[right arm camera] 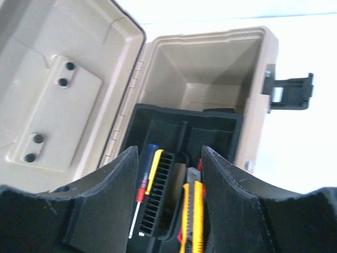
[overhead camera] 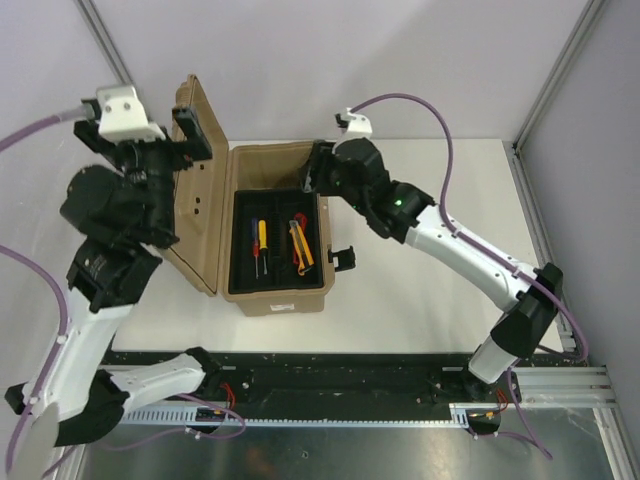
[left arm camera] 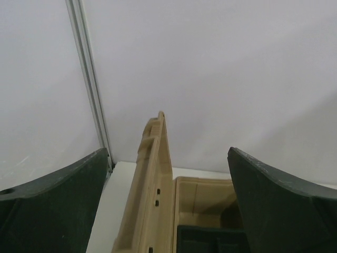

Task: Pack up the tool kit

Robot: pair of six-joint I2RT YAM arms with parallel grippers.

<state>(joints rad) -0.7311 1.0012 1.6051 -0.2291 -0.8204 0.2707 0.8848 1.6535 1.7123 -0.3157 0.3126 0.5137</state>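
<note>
A tan tool case stands open on the white table, its lid upright on the left. A black tray inside holds screwdrivers and a yellow utility knife lying on a red-handled tool. My left gripper is open and empty, high beside the lid; in the left wrist view the lid's edge stands between its fingers, apart from both. My right gripper is open and empty above the case's far end; the right wrist view shows screwdrivers and the knife below it.
The case's black latch hangs open on the right side, seen also in the right wrist view. Grey enclosure walls and an aluminium post stand behind the table. A black rail runs along the near edge.
</note>
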